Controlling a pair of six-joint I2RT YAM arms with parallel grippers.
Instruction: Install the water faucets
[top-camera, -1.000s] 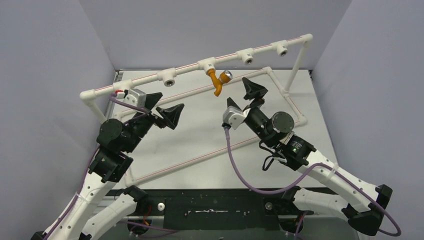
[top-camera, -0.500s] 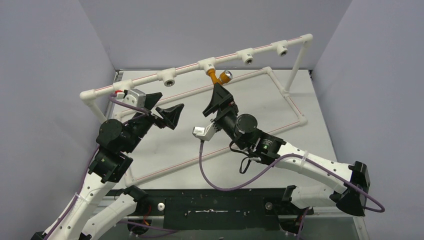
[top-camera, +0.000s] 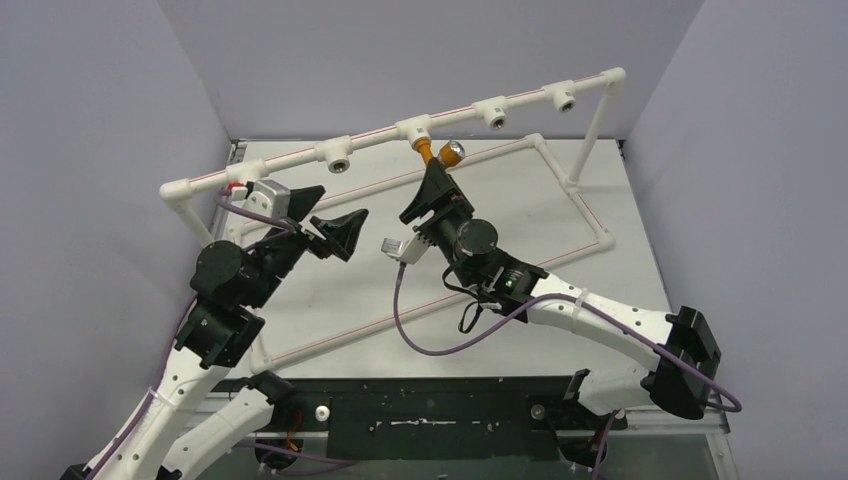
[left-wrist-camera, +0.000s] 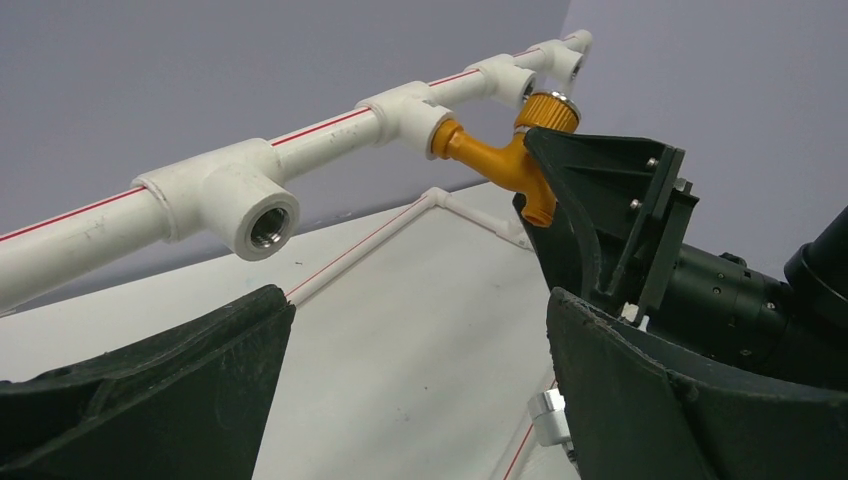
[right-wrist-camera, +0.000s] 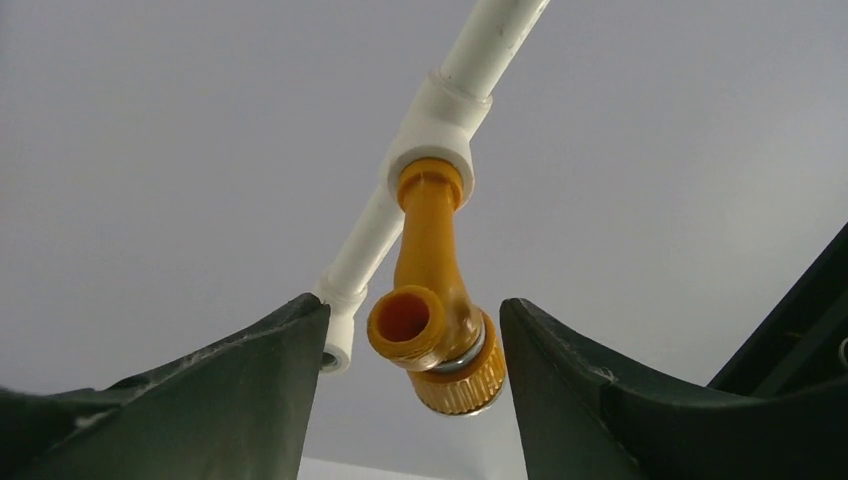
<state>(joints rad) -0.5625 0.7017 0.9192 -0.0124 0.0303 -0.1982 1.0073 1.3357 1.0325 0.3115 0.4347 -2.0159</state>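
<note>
1. The water faucet (top-camera: 430, 152) sits with its threaded end in a white tee socket (top-camera: 412, 128) on the raised pipe rail (top-camera: 375, 140) at the far side of the desk (top-camera: 350, 290). It is the second tee from the left.
2. In the left wrist view the orange body slants out of the socket, the short spout points down and the knurled round end stands up.
3. The right gripper (top-camera: 431, 178) reaches up to the faucet from below, one of its fingers (right-wrist-camera: 250, 390) on each side of it.
4. In the right wrist view those fingers are parted around the spout and round end. A clear gap shows on the left. The right finger is just beside the knurled end, and I cannot tell whether it touches. Nothing is clamped.
5. The left gripper (top-camera: 335, 210) hangs near the rail, left of the faucet and apart from it. Its fingers are spread wide and hold nothing.
6. An empty tee socket (left-wrist-camera: 235, 195) lies just ahead of the left fingers.
</note>
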